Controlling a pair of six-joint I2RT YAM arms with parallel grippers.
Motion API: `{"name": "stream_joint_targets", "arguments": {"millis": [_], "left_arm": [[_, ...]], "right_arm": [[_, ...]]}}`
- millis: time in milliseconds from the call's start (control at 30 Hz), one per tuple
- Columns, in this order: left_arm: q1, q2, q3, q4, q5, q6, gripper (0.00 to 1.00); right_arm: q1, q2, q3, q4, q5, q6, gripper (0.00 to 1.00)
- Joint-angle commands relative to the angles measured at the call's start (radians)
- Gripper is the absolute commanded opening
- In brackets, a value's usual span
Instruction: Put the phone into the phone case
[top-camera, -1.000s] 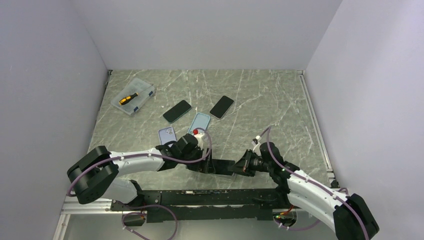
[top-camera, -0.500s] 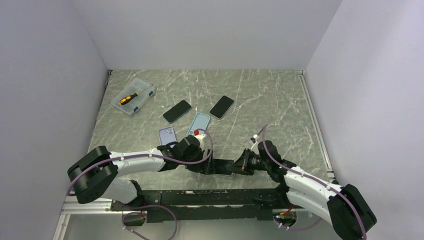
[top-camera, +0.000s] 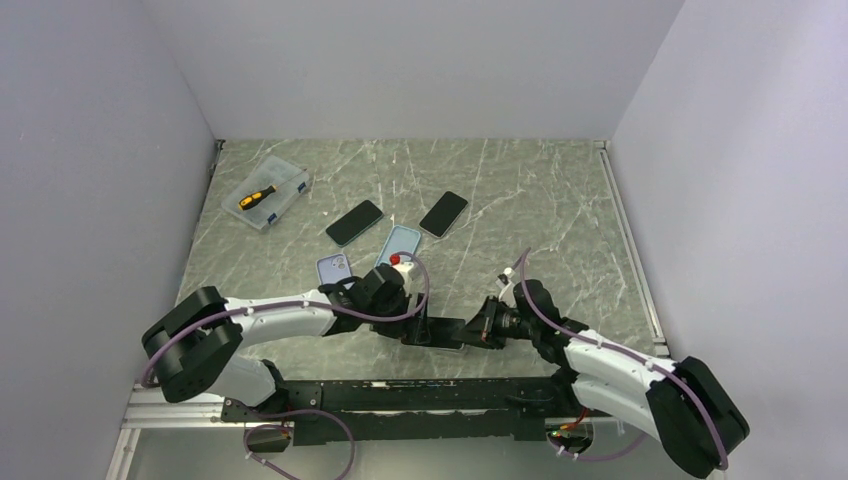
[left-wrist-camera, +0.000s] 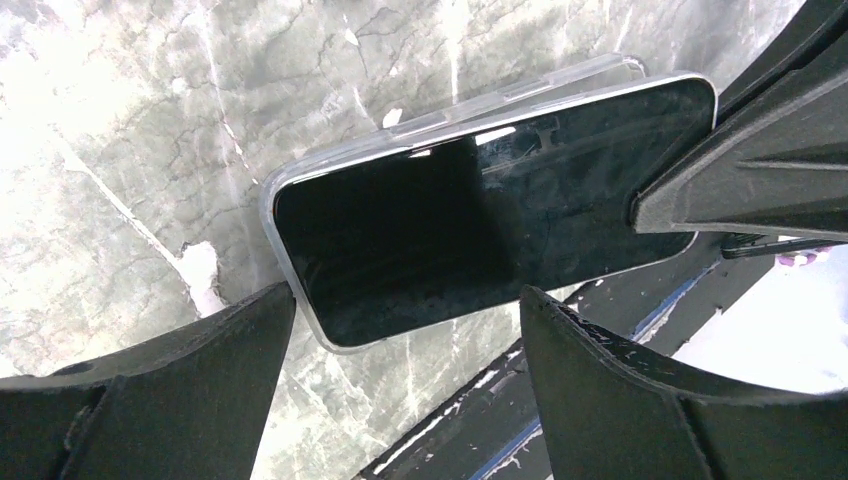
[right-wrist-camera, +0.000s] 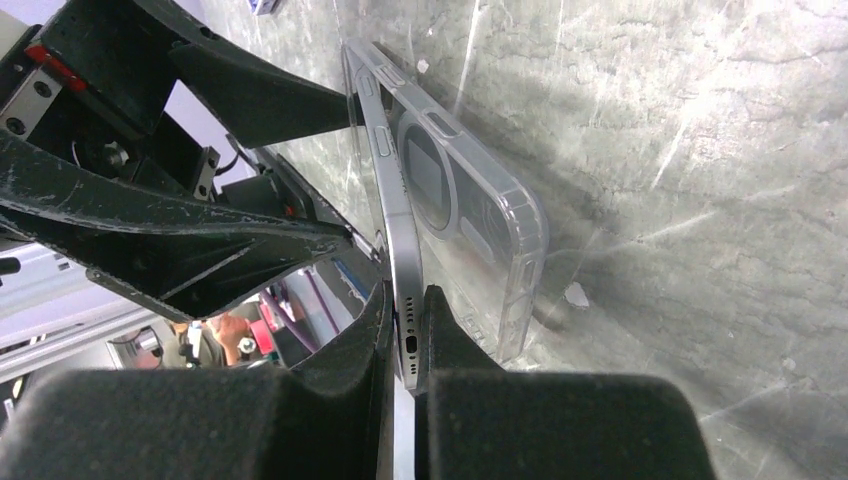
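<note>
Top external shows a tabletop (top-camera: 540, 200) of grey-green stone-patterned laminate veined in white, boxed in on three sides by plain matte pale walls (top-camera: 400, 60), with a metal rail (top-camera: 630, 250) down its right edge; toward the back left sits a clear plastic box (top-camera: 283, 180) holding an orange-and-black screwdriver (top-camera: 257, 196); near it lie two flat black slab phones (top-camera: 354, 222), a pale blue case and a lavender-blue phone lying back up, rounded at the corners; at the near edge the two white-shelled arms meet, looped with purple cable; the left gripper (left-wrist-camera: 405, 300) has its matte black fingers (left-wrist-camera: 600, 400) spread wide on either side of one end of the phone (left-wrist-camera: 480, 230), and whether they touch it cannot be told; the phone, glossy black glass smudged and reflective, lies face up in the clear phone case (left-wrist-camera: 450, 120), just in front of the black base frame (top-camera: 420, 385); in the right wrist view the right gripper (right-wrist-camera: 405, 345) is pinched shut on the phone's grey metal end, beside its port and speaker holes; that end stands away from the transparent case, while the far end meets it; a round ring shows through the case's back, and raised button covers line its side.
</note>
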Motion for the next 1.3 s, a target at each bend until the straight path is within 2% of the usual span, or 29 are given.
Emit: {"name": "stream_joint_targets", "arguments": {"millis": [0,400,733,767,900,1267], "left_arm": [[0.002,0.025,0.004,0.095,0.05,-0.001,0.88],[0.002,-0.038,-0.065,0.124,0.085,-0.034,0.86],[0.002,-0.078,-0.099,0.117,0.076,-0.06,0.85],[0.002,-0.075,-0.101,0.117,0.074,-0.062,0.86],[0.001,-0.061,-0.104,0.124,0.073,-0.072,0.85],[0.002,-0.067,-0.103,0.083,0.044,-0.071,0.86]], "right_arm": [[0.005,0.082,-0.037,-0.065,0.101,-0.055,0.0],[0.007,0.368,0.002,0.169,0.03,-0.074,0.0],[0.01,0.474,0.054,0.177,0.049,-0.109,0.0],[0.01,0.472,0.059,0.167,0.055,-0.114,0.01],[0.01,0.448,0.077,0.114,0.081,-0.138,0.18],[0.01,0.287,0.164,-0.126,0.185,-0.214,0.32]]}}
